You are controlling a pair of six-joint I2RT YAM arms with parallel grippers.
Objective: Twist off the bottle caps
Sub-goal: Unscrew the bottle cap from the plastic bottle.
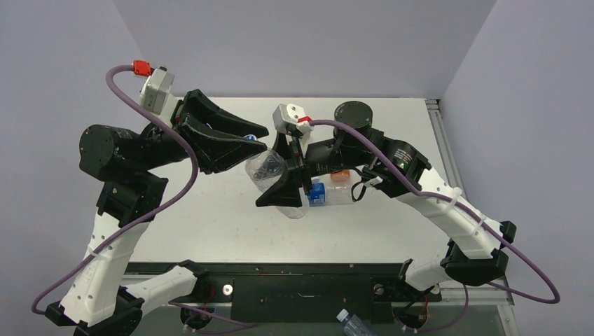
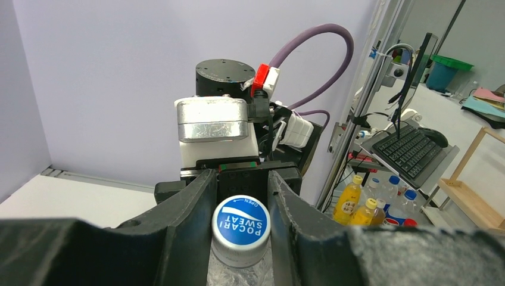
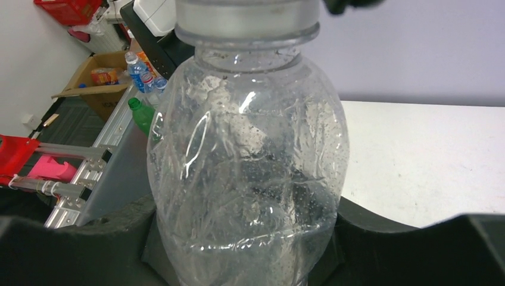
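The bottle cap (image 2: 240,229), blue with white lettering, sits between the left gripper's (image 2: 240,205) fingers (image 2: 193,208), which are narrowed against its ridged sides. The right gripper (image 3: 247,244) clamps the clear bottle (image 3: 247,161) around its body. Both arms are raised, with their wrists turned inward toward each other above the table (image 1: 210,217).

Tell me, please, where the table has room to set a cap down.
Bare table runs between the left arm and the clear bottle, to the near edge; the far right corner by the rail is bare. The middle is crowded: left hand on the cap, right hand on that bottle.
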